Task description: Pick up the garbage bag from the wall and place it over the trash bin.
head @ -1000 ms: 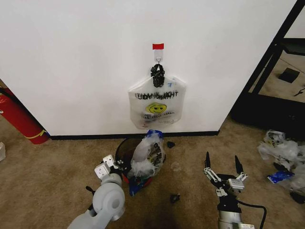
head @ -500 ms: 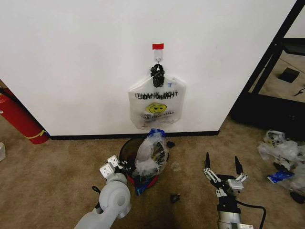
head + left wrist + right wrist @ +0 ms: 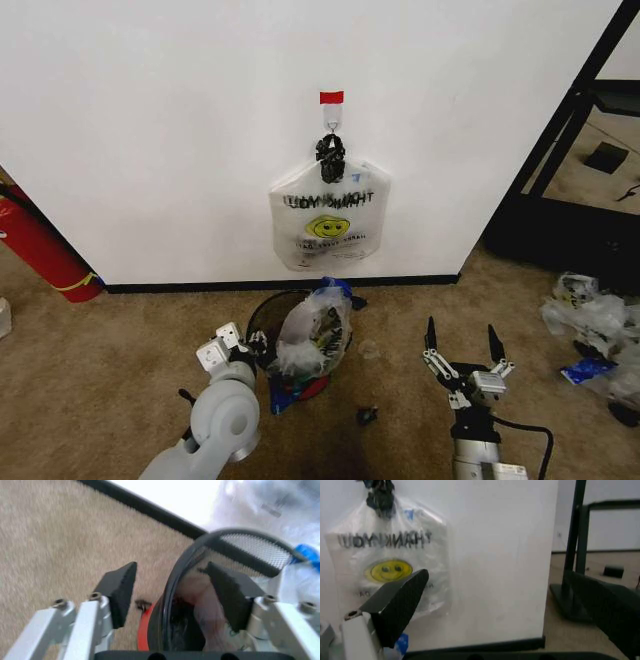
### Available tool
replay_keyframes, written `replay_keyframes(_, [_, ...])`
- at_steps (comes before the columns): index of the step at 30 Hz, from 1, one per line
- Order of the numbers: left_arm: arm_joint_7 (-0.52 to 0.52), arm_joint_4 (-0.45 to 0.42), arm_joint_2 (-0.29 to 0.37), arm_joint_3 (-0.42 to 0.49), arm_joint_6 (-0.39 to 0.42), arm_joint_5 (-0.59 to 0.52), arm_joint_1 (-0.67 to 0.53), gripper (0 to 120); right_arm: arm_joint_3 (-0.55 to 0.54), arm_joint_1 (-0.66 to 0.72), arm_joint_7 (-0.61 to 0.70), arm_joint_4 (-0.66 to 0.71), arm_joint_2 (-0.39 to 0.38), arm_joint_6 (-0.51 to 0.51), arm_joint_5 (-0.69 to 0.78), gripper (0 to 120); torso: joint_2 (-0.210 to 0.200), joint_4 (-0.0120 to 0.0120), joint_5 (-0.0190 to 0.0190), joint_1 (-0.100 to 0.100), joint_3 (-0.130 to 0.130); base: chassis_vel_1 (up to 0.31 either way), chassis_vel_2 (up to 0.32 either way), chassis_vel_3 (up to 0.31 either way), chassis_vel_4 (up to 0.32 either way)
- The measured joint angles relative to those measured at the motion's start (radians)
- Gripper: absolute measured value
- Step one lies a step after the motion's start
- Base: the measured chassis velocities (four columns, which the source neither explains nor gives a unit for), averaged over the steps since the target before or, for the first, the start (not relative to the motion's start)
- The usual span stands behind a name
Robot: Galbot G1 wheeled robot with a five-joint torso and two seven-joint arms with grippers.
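Thin clear plastic garbage bag with blue patch (image 3: 314, 335) crumpled over far-right rim of small round black mesh trash bin with red base (image 3: 268, 318), on carpet near wall (image 3: 150, 120).

Left gripper (image 3: 172, 592): fingers apart, straddling bin rim.

Right gripper (image 3: 463, 350): fingers apart, idle, right of bin.

Bag likely light, limp, slippery; best pinched at hem.

White translucent bag on hook (image 3: 328, 218) reads "THANK YOU", yellow smiley.
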Motion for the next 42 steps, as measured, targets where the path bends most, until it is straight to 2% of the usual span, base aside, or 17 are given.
replay_keyframes(6, [0.065,-0.061,0.067,-0.036,0.003,0.056,0.01,81,-0.052,0.009,0.008,0.044,-0.047,-0.151,0.038,100,0.0,0.0002,0.0,0.0,0.0,0.0,0.0,0.0,0.0])
replay_keyframes(8, [0.143,-0.074,0.11,-0.023,-0.015,0.121,0.004,91,-0.07,0.025,0.009,0.061,-0.078,-0.214,0.062,100,0.0,-0.0004,-0.0001,0.0,0.0,0.0,0.0,0.0,0.0])
replay_keyframes(11, [0.199,-0.086,0.136,-0.009,-0.029,0.172,0.004,98,-0.083,0.052,0.007,0.073,-0.104,-0.256,0.087,100,0.0,0.0,0.0002,0.0,0.0,0.0,0.0,0.0,0.0])
replay_keyframes(13, [0.248,-0.09,0.157,0.022,-0.035,0.209,-0.014,100,-0.085,0.067,-0.003,0.087,-0.125,-0.296,0.121,100,0.0,0.0011,0.0004,0.0,0.0,0.0,0.0,0.0,0.0])
replay_keyframes(14, [0.291,-0.089,0.174,0.052,-0.042,0.26,-0.031,100,-0.087,0.081,-0.013,0.093,-0.149,-0.321,0.166,100,0.0,-0.0015,-0.0005,0.0,0.0,0.0,0.0,0.0,0.0])
replay_keyframes(15, [0.291,-0.089,0.174,0.052,-0.042,0.26,-0.031,100,-0.087,0.081,-0.013,0.093,-0.149,-0.321,0.166,100,0.0,-0.0015,-0.0005,0.0,0.0,0.0,0.0,0.0,0.0])
replay_keyframes(18, [0.365,-0.095,0.197,0.075,-0.062,0.364,-0.023,100,-0.104,0.156,-0.054,0.099,-0.225,-0.428,0.321,100,0.0,-0.0003,0.0002,0.0,0.0,0.0,0.0,0.0,0.0])
replay_keyframes(20, [0.387,-0.1,0.205,0.076,-0.065,0.392,-0.018,100,-0.129,0.212,-0.062,0.098,-0.26,-0.49,0.399,100,0.0,0.0006,0.0,0.0,0.0,0.0,0.0,0.0,0.0])
replay_keyframes(21, [0.4,-0.103,0.211,0.075,-0.067,0.4,-0.017,100,-0.156,0.253,-0.062,0.091,-0.279,-0.538,0.454,100,0.0,0.0004,0.0,0.0,0.0,0.0,0.0,0.0,0.0])
replay_keyframes(24, [0.407,-0.105,0.218,0.073,-0.067,0.399,-0.019,100,-0.206,0.326,-0.054,0.061,-0.291,-0.599,0.515,100,0.0,0.0001,0.0,0.0,0.0,0.0,0.0,0.0,0.0])
replay_keyframes(28, [0.407,-0.098,0.212,0.07,-0.068,0.413,-0.021,100,-0.321,0.456,0.007,0.0,-0.26,-0.683,0.539,100,0.0,0.0001,-0.0001,0.0,0.0,0.0,0.0,0.0,0.0])
replay_keyframes(33, [0.406,-0.092,0.202,0.067,-0.069,0.417,-0.01,100,-0.399,0.534,0.087,-0.032,-0.204,-0.778,0.5,100,0.0,0.0001,-0.0001,0.0,0.0,0.0,0.0,0.0,0.0])
replay_keyframes(37, [0.404,-0.082,0.197,0.066,-0.071,0.423,-0.005,100,-0.443,0.557,0.151,-0.052,-0.165,-0.879,0.468,100,0.0,-0.0003,-0.0002,0.0,0.0,0.0,0.0,0.0,0.0])
replay_keyframes(42, [0.402,-0.068,0.193,0.068,-0.075,0.424,-0.013,100,-0.465,0.576,0.22,-0.088,-0.111,-0.92,0.493,100,0.0,-0.0001,0.0,0.0,0.0,0.0,0.0,0.0,0.0])
